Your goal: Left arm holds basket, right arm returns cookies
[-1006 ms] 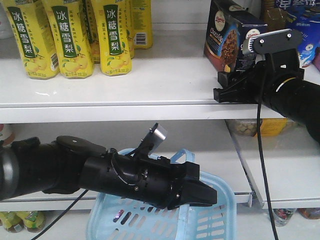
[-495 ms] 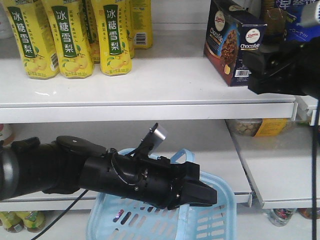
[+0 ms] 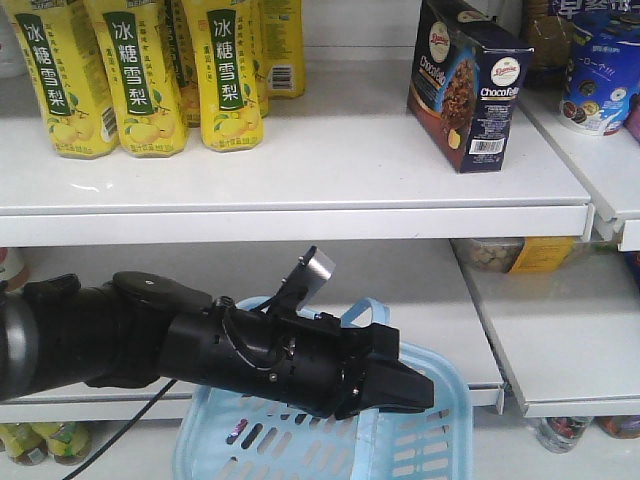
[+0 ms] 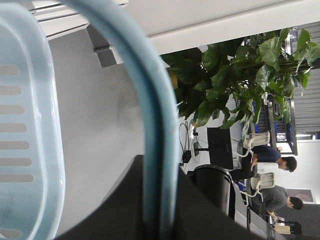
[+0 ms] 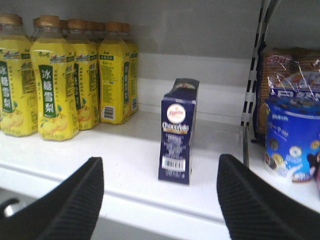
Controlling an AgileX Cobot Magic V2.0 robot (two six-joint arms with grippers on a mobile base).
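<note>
The cookies (image 3: 470, 80), a dark navy carton, stand upright on the upper white shelf (image 3: 300, 190), free of any gripper. In the right wrist view the carton (image 5: 177, 132) stands ahead with its barcode end facing me. My right gripper (image 5: 160, 200) is open and empty, back from the shelf edge, and is out of the front view. My left arm (image 3: 250, 350) reaches in from the left. Its gripper (image 3: 400, 385) is shut on the blue hoop handle (image 4: 150, 125) of the light blue basket (image 3: 420, 450), which hangs in front of the lower shelf.
Yellow drink bottles (image 3: 140, 70) fill the upper shelf's left side. A blue-and-white round tub (image 3: 600, 85) and packaged biscuits (image 5: 285, 65) stand right of the carton behind a shelf divider (image 5: 250, 90). Jars sit on the lower shelf (image 3: 560, 330).
My right arm has drawn back from the cookie carton and left the front view to the right. The carton stays on the shelf. My left arm and the basket have not moved.
</note>
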